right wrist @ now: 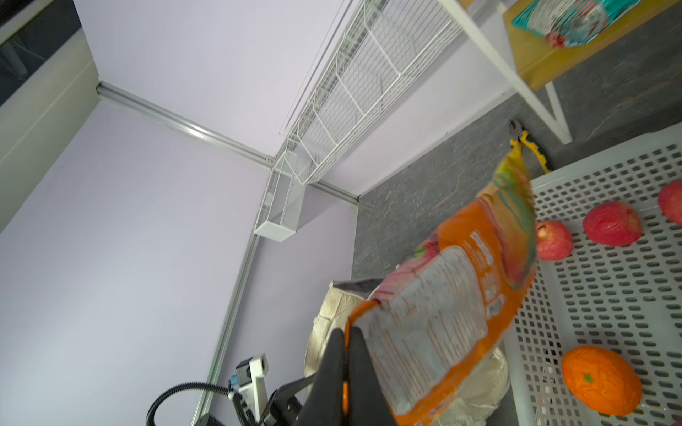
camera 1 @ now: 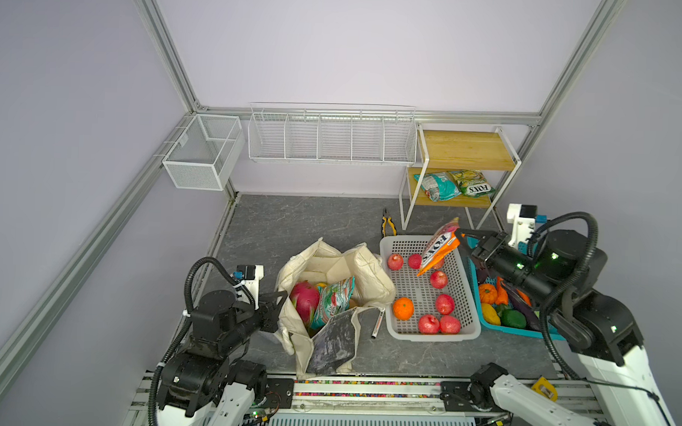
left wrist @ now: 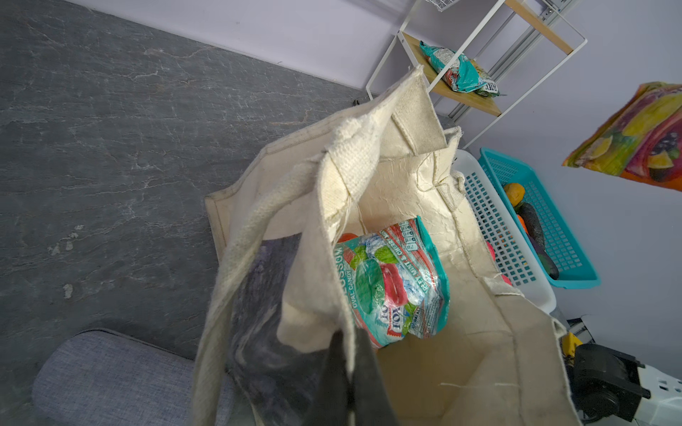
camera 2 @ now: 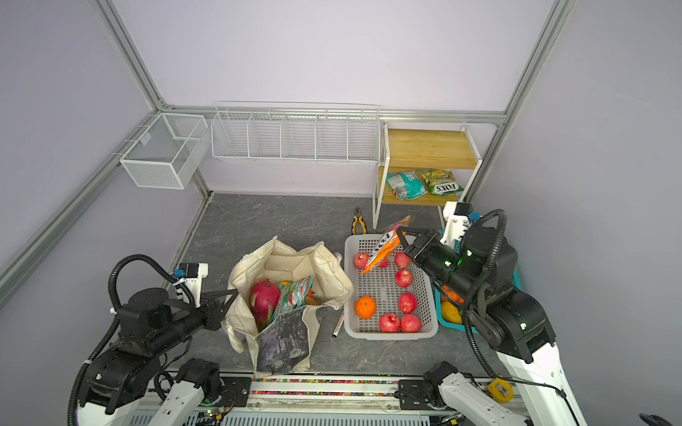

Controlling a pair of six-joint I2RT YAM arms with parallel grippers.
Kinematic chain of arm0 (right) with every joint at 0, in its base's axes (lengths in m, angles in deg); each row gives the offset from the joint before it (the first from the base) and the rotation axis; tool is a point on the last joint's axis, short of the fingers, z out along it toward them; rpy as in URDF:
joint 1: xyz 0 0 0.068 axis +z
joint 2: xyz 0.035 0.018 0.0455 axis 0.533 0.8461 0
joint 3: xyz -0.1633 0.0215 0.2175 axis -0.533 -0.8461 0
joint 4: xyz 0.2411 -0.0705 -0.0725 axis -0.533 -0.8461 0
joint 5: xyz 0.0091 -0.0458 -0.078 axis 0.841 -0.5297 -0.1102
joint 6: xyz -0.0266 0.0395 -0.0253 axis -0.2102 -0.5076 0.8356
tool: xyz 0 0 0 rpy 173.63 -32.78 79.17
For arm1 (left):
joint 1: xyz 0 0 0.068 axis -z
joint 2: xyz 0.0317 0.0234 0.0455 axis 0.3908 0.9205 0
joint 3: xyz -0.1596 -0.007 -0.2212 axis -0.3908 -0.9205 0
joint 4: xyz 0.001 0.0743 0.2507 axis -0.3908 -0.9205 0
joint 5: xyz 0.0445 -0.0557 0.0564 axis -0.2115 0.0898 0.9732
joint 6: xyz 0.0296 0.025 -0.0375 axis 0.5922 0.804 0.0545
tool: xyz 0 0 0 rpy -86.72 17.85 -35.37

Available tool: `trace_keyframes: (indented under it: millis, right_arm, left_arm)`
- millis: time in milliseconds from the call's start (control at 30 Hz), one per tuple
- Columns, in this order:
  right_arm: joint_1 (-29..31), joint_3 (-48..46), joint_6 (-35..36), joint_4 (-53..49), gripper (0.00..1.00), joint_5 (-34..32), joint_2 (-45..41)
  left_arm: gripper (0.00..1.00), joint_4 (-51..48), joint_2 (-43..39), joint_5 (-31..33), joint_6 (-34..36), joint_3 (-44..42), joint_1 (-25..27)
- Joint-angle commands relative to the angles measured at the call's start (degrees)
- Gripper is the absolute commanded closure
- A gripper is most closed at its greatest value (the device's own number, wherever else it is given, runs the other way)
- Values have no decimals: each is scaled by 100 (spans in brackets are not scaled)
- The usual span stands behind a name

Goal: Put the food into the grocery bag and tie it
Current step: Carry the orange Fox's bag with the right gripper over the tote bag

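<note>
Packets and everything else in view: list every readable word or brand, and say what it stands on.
"FOX'S": on the orange packet.
"FOX'S", upside down: on the yellow-green packet on the shelf.
"OVAL CANDY" and "LOSSOM", its start hidden: on the teal packet in the grocery bag.
Too blurred or small: the orange packet's back print in the right wrist view; the teal shelf packet.

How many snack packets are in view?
4. An orange packet in the right gripper; a teal packet in the grocery bag; a second teal packet and a green packet on the shelf. Others may hide in the bag.
</note>
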Motion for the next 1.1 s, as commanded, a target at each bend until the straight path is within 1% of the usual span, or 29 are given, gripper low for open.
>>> trace_keyframes:
  millis: [0, 100, 200, 400, 600, 800, 1067]
  right_arm:
    - [702, -68, -94, 635, 93, -595, 98]
    - [1402, -6, 28, 811, 93, -1115, 341]
    - [2004, -18, 80, 1109, 93, -1492, 630]
    - [2789, 15, 71, 1704, 93, -1814, 1348]
    - [3165, 282, 93, 2092, 93, -1969, 2080]
    - [3281, 749, 57, 2165, 93, -1820, 2811]
    - [3522, 651, -159, 2484, 93, -1819, 3356]
  left_arm:
    - [100, 40, 35, 83, -20, 48, 34]
    - [100, 36, 42, 101, -23, 57, 35]
    - [100, 35, 39, 109, -27, 53, 35]
    - [100, 31, 38, 90, -18, 57, 35]
    - [100, 39, 9, 63, -9, 59, 34]
    - [100, 40, -48, 42, -9, 48, 41]
    - [100, 59, -82, 13, -5, 49, 38]
